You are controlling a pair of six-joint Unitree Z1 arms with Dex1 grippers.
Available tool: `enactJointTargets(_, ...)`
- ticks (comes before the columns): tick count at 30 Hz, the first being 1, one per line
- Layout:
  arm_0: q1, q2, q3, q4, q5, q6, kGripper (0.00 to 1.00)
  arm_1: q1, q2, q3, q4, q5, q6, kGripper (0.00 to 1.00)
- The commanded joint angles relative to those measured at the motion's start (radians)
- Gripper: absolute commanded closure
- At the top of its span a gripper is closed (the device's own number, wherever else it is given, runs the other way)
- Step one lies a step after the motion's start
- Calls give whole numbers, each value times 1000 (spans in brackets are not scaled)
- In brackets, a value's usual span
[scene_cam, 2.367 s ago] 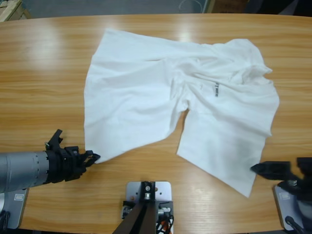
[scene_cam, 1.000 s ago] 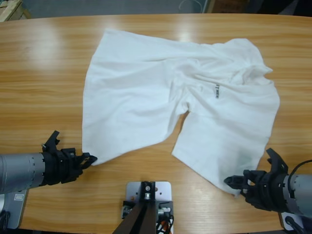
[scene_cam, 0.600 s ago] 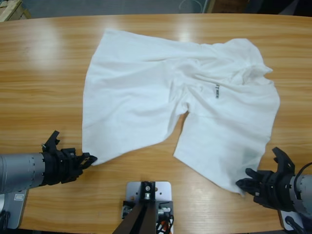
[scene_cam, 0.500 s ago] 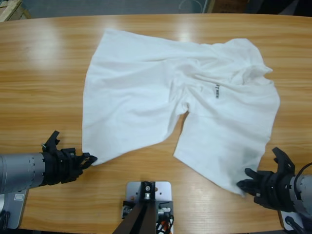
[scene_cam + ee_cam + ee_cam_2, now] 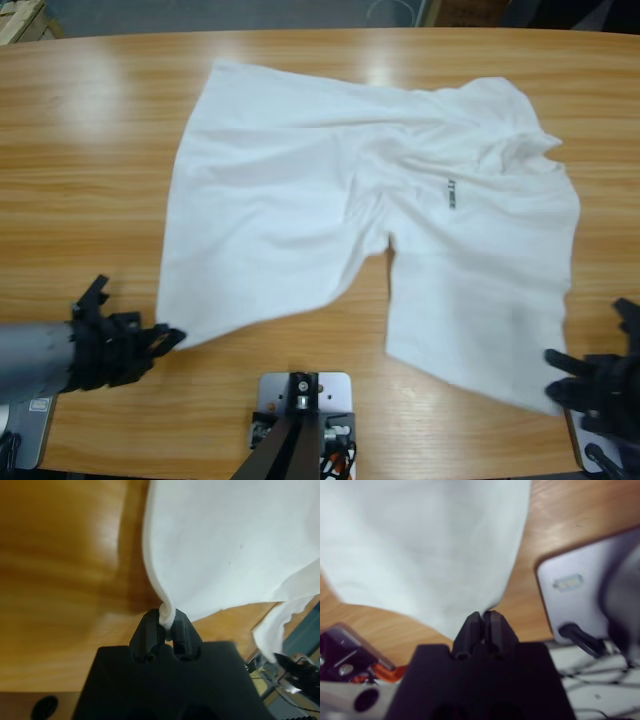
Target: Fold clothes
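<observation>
The clothes are one white T-shirt [image 5: 300, 190] lying spread and wrinkled across the wooden table, with small dark lettering [image 5: 452, 193] on the chest. My left gripper [image 5: 166, 339] is at the near left and shut on the shirt's lower left corner; the left wrist view shows the white fabric [image 5: 230, 545] pinched between the jaws of the left gripper [image 5: 167, 621]. At the near right, my right gripper [image 5: 556, 388] is shut on the shirt's lower right corner. In the right wrist view the cloth [image 5: 420, 545] runs down into the closed right gripper [image 5: 482, 617].
Bare wood of the table [image 5: 80, 180] lies left of the shirt and along the far side. The table's far edge [image 5: 130, 38] runs across the top, with a light wooden object [image 5: 18, 16] beyond it at the top left.
Both grippers have pulled back toward the near edge and outward. The shirt's two lower corners moved with them, and its lower part is stretched wider apart.
</observation>
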Motion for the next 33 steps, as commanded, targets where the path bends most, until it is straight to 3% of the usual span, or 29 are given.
enactJointTargets(1, -31, -395, -167, 624, -17, -58, 1000, 10, -188, -172, 424, 42, 26, 1000)
enactJointTargets(4, -15, -486, -210, 762, -18, -62, 1000, 10, -207, -213, 486, 62, 37, 1000)
enactJointTargets(9, -14, -477, -185, 778, -14, -64, 1000, 10, -232, -270, 551, 22, 28, 1000)
enactJointTargets(15, 60, -471, -179, 745, -11, -59, 1000, 10, -278, -368, 531, -189, -127, 1000)
enactJointTargets(20, 228, -468, -186, 686, -21, 49, 1000, 10, -296, -328, 328, -288, -259, 1000)
enactJointTargets(24, 356, -408, -194, 580, -62, 152, 1000, -1, -294, -246, 228, -337, -278, 1000)
enactJointTargets(29, 453, -290, -204, 445, -101, 223, 1000, -128, -289, -190, 106, -404, -416, 1000)
enactJointTargets(33, 579, -260, -247, 435, -151, 314, 1000, -362, -232, -192, -4, -287, -664, 1000)
